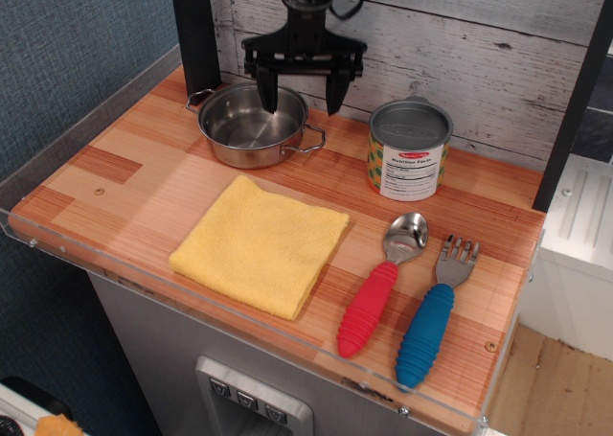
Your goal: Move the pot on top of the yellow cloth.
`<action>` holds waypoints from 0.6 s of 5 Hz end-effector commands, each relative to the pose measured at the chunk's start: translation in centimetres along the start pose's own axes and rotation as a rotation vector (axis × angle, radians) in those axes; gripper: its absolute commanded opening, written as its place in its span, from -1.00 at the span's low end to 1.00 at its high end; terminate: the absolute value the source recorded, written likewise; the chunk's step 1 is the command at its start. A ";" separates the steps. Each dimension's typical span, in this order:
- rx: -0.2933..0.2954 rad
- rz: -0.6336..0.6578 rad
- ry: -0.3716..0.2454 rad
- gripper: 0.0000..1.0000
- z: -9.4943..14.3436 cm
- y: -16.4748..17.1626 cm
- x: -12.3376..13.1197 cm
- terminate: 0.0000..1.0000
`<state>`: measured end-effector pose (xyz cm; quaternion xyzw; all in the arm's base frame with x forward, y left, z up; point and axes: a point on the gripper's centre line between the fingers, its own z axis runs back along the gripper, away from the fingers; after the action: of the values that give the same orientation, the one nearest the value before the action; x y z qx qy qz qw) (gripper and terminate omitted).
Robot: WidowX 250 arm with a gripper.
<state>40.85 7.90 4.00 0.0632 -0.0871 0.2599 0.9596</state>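
The pot (pixel 251 125), small, shallow and shiny steel with two wire loop handles, stands at the back left of the wooden counter. The yellow cloth (pixel 261 243) lies flat in front of it, apart from it. My black gripper (pixel 302 104) hangs open over the pot's right rim, one finger above the bowl and the other just outside the rim. It holds nothing.
A labelled tin can (pixel 409 150) stands to the right of the pot. A red-handled spoon (pixel 379 286) and a blue-handled fork (pixel 435 312) lie at the front right. A black post (pixel 194 34) rises behind the pot. A clear rail (pixel 239 329) edges the counter.
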 end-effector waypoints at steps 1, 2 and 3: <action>-0.024 -0.003 -0.022 1.00 0.1 0.7 0.1 -1.00; -0.005 0.003 -0.018 1.00 -0.4 0.6 0.0 -1.00; -0.013 0.010 -0.020 -1.00 -0.7 0.8 -0.2 -1.00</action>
<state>40.58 7.82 1.53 0.0609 -0.0777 0.2603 0.9605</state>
